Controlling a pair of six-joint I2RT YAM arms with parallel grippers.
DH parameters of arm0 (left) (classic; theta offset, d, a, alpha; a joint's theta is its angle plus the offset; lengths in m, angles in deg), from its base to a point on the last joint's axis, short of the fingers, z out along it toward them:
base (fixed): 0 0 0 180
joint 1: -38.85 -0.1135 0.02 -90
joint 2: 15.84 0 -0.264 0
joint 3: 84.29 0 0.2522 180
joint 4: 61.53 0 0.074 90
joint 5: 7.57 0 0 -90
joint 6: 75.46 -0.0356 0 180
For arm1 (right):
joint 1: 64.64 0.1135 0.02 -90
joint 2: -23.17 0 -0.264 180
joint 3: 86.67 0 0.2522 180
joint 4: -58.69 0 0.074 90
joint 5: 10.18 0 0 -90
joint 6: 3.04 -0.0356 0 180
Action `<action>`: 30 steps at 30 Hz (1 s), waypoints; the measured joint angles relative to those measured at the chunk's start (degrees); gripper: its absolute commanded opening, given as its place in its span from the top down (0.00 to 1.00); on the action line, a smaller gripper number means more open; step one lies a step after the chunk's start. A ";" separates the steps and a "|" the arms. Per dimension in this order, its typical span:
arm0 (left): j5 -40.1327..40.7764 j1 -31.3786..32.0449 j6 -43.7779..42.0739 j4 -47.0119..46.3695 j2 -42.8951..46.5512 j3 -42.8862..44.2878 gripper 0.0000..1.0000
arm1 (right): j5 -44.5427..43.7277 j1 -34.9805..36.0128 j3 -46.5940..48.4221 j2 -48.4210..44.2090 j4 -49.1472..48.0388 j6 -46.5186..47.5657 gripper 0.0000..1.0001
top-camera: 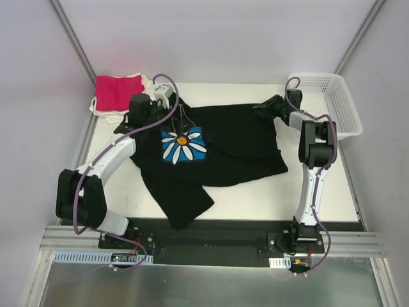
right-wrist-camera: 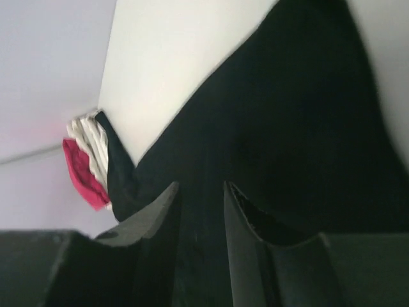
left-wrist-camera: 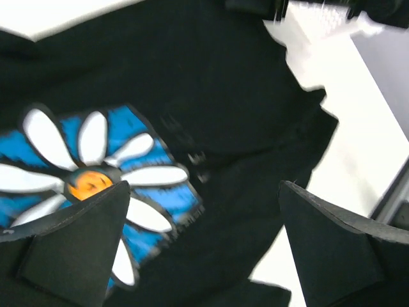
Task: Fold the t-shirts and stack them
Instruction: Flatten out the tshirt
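The large black t-shirt (top-camera: 236, 144) lies spread on the table, its blue daisy print (top-camera: 184, 146) face up and one part hanging toward the near edge. My left gripper (top-camera: 174, 110) hovers over the shirt's far left part. In the left wrist view it (left-wrist-camera: 204, 185) is wide open and empty above the print (left-wrist-camera: 96, 173). My right gripper (top-camera: 268, 105) is at the shirt's far right corner. In the right wrist view it (right-wrist-camera: 200, 185) is partly open on black cloth (right-wrist-camera: 281, 128). A folded magenta-pink shirt (top-camera: 118, 91) lies on folded white ones (top-camera: 102, 112) at the far left corner.
A white plastic mesh basket (top-camera: 332, 102) stands at the far right corner, close behind my right gripper. It also shows in the left wrist view (left-wrist-camera: 319, 19). The pink shirt (right-wrist-camera: 83, 176) and the white stack (right-wrist-camera: 86, 137) show in the right wrist view. Frame posts stand at the far corners.
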 measured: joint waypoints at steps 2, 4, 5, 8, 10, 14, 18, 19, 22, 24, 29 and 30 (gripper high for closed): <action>1.42 2.51 1.11 0.42 2.19 -3.72 0.01 | 0.31 0.15 -5.35 -4.92 -0.04 0.90 0.60; 2.99 4.92 2.71 0.61 5.09 -7.63 0.01 | 0.59 0.50 -11.93 -11.45 -0.35 2.43 0.58; 3.43 6.14 3.37 1.03 6.99 -9.64 0.01 | 0.68 0.72 -14.49 -14.56 -0.44 3.65 0.57; 6.05 9.44 5.09 1.97 13.09 -15.61 0.01 | 0.94 1.22 -19.82 -22.18 -0.81 6.40 0.56; 7.43 11.21 5.88 3.02 16.50 -18.43 0.01 | 1.46 1.53 -23.71 -26.67 -2.47 7.67 0.56; 8.50 14.73 6.34 6.08 20.81 -21.57 0.01 | 2.19 1.62 -30.60 -31.43 -5.44 8.72 0.56; 9.68 19.23 6.54 10.67 21.57 -23.91 0.01 | 3.50 1.64 -35.12 -31.47 -6.93 8.07 0.56; 10.25 20.37 6.73 12.07 21.57 -24.76 0.01 | 3.76 1.66 -35.47 -31.26 -7.10 7.91 0.56; 10.95 22.29 7.91 15.04 22.03 -27.63 0.01 | 4.13 1.81 -35.52 -30.47 -8.37 7.58 0.56; 11.76 23.28 9.09 16.76 23.28 -29.59 0.01 | 4.13 1.84 -35.52 -30.12 -8.87 7.56 0.56; 12.52 25.94 12.17 19.08 29.40 -32.22 0.01 | 4.44 1.70 -32.41 -26.53 -8.94 8.24 0.55; 12.90 26.53 12.61 19.32 30.53 -32.39 0.01 | 4.74 1.60 -30.36 -24.87 -8.63 8.48 0.56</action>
